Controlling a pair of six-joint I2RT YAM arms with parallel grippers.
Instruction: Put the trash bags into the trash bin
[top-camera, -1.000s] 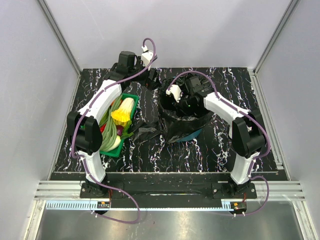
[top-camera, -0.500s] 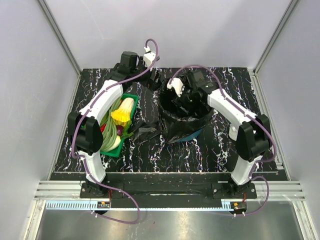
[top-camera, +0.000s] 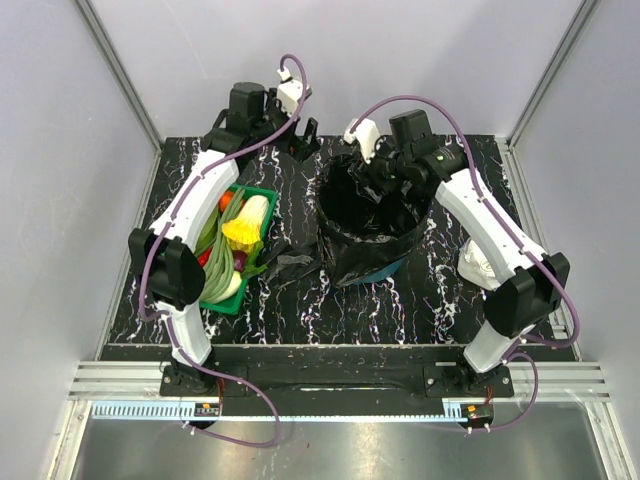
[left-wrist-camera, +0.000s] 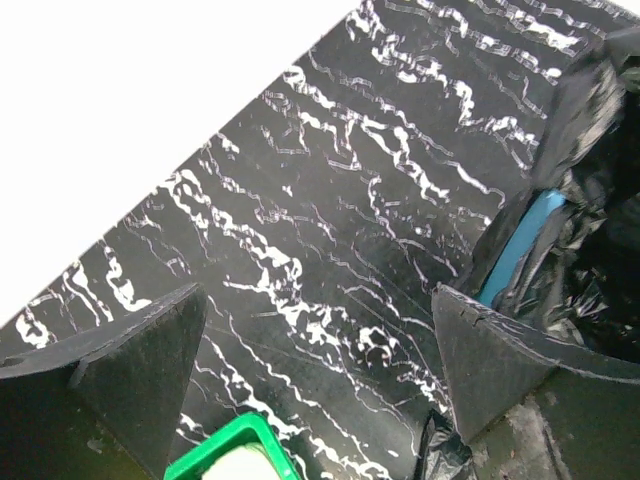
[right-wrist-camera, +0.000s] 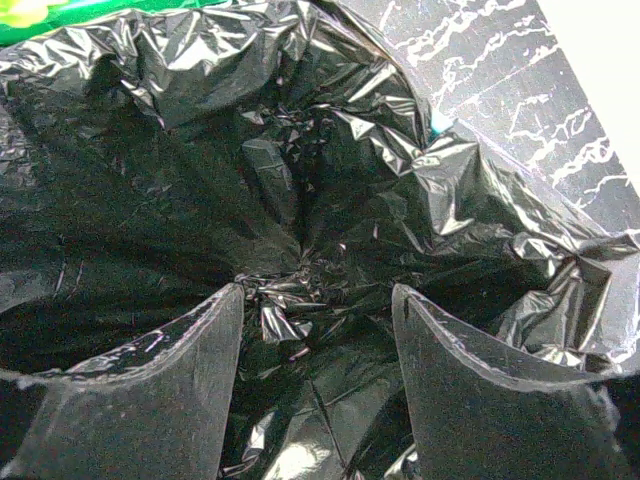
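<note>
Film of large bag (right-wrist-camera: 300, 200): thin, floppy, slippery. It was seen lining trash bin (top-camera: 385, 268) directly below right end effector (right-wrist-camera: 318, 295), fingers parted, nothing held. Left end effector (left-wrist-camera: 318, 295) was spread wide, empty. Small bundle (top-camera: 290, 265) was seen on desk (left-wrist-camera: 330, 200), base-ward of it; bunched fold was judged best pinch point.

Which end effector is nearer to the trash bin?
The right. The right end effector hangs open above the mouth of the trash bin, over the black trash bag lining it. The left end effector, also open, is over the table off the bin's far-left side, not touching it.
</note>
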